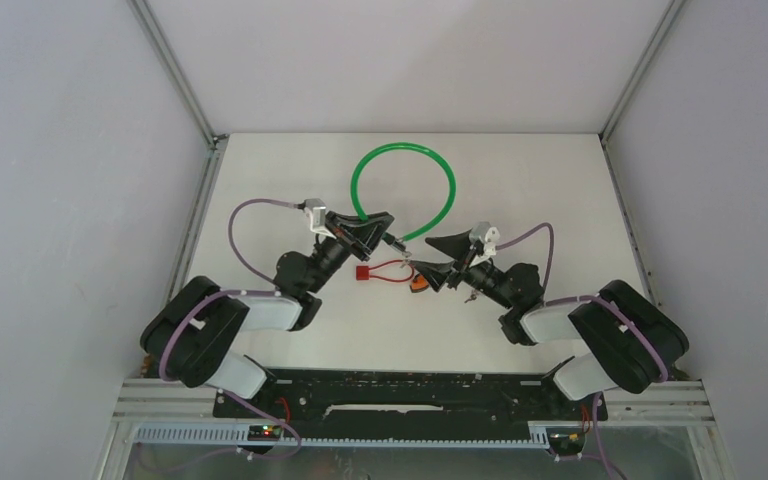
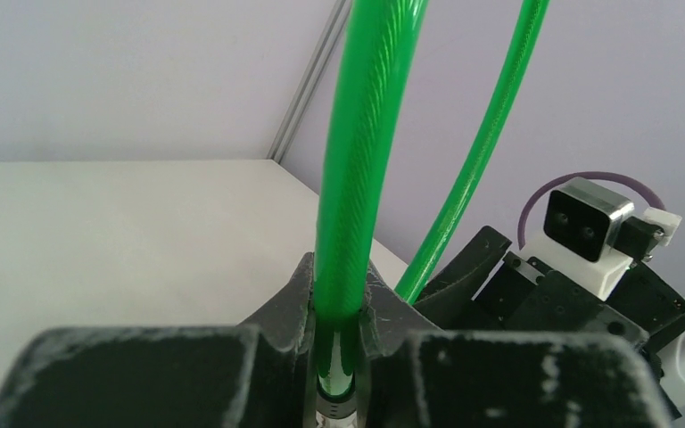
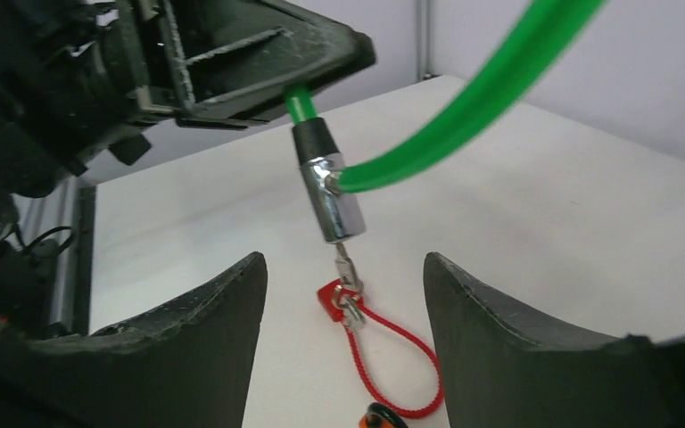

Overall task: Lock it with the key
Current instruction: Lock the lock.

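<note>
Black fingers point(image 3: 205, 348) of the right gripper point(image 3: 343, 260) stand spread apart and touch nothing. Between them in the right wrist view, clear of both, a small key point(image 3: 346, 266) sticks out of the lower end of the lock barrel point(image 3: 332, 196), a chrome cylinder with a black collar. A red block shows behind the key's ring, and a red cord point(image 3: 392, 357) loops from it towards an orange piece point(image 3: 383, 417) at the bottom edge. From above, the right gripper point(image 1: 422, 257) sits just beside the barrel at mid-table, with the block point(image 1: 362, 273), cord point(image 1: 390, 268) and orange piece point(image 1: 418, 283) on the near side. The block rests on the table point(image 1: 520, 180). The left gripper point(image 2: 337, 267) is pinching the green cable point(image 2: 357, 160) just above the barrel, fingers point(image 2: 299, 294) pressed on both sides. Beyond the left gripper point(image 1: 392, 240), the cable point(image 1: 447, 180) arcs towards the far wall and returns to the barrel's side.
</note>
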Robot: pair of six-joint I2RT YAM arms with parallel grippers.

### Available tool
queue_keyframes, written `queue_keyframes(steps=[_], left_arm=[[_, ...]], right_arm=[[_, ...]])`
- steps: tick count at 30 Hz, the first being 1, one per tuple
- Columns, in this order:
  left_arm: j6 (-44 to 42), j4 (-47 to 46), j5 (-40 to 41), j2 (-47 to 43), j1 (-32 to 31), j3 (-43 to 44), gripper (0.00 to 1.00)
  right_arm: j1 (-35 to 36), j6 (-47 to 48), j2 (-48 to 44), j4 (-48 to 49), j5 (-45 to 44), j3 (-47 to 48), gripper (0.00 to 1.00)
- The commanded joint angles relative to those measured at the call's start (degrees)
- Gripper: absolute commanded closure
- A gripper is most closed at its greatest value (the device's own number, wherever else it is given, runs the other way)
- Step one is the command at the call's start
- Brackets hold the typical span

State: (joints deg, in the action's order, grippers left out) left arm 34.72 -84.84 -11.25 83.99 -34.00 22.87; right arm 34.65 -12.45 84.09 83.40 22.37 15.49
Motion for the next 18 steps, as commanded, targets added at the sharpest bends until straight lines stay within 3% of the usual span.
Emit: queue_keyframes(steps=[1, 12, 18], left_arm=[[1.4, -6.5, -1.8, 0.3, 0.1, 2.9, 1.0], [4.2, -6.5, -11.0, 3.8, -0.7, 6.6, 1.0], [6.7, -6.4, -14.2, 7.1, -0.9, 10.0, 1.0]], right_arm=[[-0.2, -5.9, 0.3, 3.9, 6.9, 2.1, 0.31], [-3.3, -12.2, 0.8, 3.9, 3.8, 2.3, 0.28], [-3.9, -12.8, -0.2, 3.9, 2.3, 1.6, 0.36]])
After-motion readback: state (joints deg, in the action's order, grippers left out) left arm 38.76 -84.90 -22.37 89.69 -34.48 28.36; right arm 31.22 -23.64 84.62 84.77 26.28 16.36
